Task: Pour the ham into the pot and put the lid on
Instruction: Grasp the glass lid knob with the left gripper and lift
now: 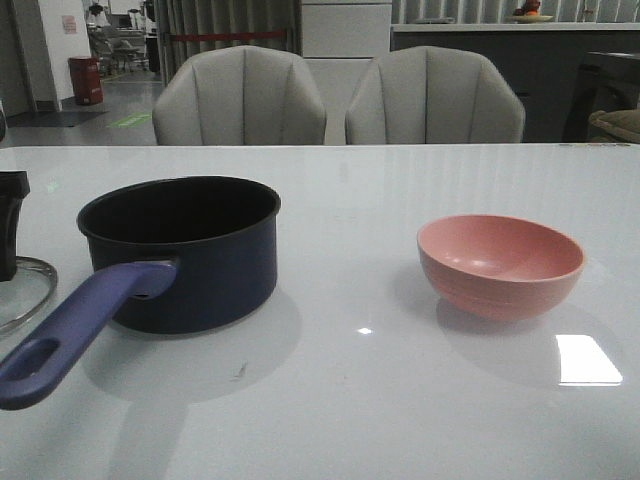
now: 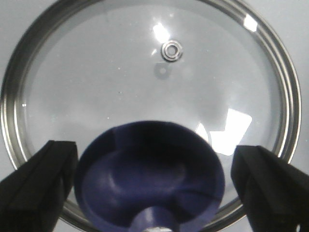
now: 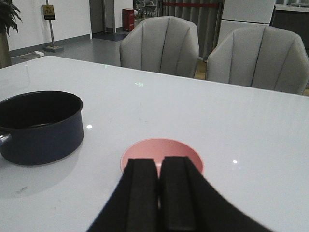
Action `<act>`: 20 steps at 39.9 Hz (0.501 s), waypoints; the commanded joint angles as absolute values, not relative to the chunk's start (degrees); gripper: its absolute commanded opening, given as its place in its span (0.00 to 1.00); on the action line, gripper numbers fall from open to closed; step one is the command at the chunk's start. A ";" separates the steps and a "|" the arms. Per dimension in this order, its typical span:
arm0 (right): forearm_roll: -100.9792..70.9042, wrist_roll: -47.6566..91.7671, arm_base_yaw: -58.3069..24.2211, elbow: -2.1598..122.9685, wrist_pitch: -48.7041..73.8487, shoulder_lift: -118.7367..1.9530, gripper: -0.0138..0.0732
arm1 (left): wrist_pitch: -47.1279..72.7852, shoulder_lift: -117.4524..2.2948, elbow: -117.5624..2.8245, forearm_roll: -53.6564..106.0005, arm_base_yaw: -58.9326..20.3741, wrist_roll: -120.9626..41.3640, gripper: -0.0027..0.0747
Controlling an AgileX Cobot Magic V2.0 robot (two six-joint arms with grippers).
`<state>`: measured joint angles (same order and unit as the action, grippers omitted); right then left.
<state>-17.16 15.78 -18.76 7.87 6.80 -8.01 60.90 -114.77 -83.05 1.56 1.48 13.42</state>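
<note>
The dark navy pot [image 1: 185, 250] stands left of centre on the table, its purple-blue handle [image 1: 80, 325] pointing toward me. It also shows in the right wrist view [image 3: 38, 126]. The glass lid [image 2: 120, 82] lies flat at the far left; only its rim [image 1: 25, 290] shows in the front view. My left gripper [image 2: 152, 186] is open. Its fingers [image 2: 38, 186] stand on either side of the lid's dark blue knob [image 2: 149, 179] without touching it. My right gripper [image 3: 159, 162] is shut and empty, well back from the pink bowl [image 3: 161, 150]. The bowl [image 1: 500, 262] looks empty. No ham shows.
The white glossy table [image 1: 350, 400] reaches far back. Two grey chairs [image 1: 240, 100] stand behind its far edge. The black body of my left arm [image 1: 10, 230] shows at the left edge of the front view.
</note>
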 commanded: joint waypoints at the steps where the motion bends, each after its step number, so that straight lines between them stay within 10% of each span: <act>1: -17.47 16.24 -18.86 9.51 2.35 -8.50 0.34 | 60.02 -112.11 -84.87 2.09 1.62 14.19 0.89; 10: -17.47 16.24 -18.86 9.51 2.35 -8.50 0.34 | 58.83 -112.11 -84.87 2.09 1.62 14.19 0.88; 20: -17.47 16.24 -18.86 9.51 2.35 -8.50 0.34 | 58.74 -112.11 -84.87 2.09 1.62 14.19 0.52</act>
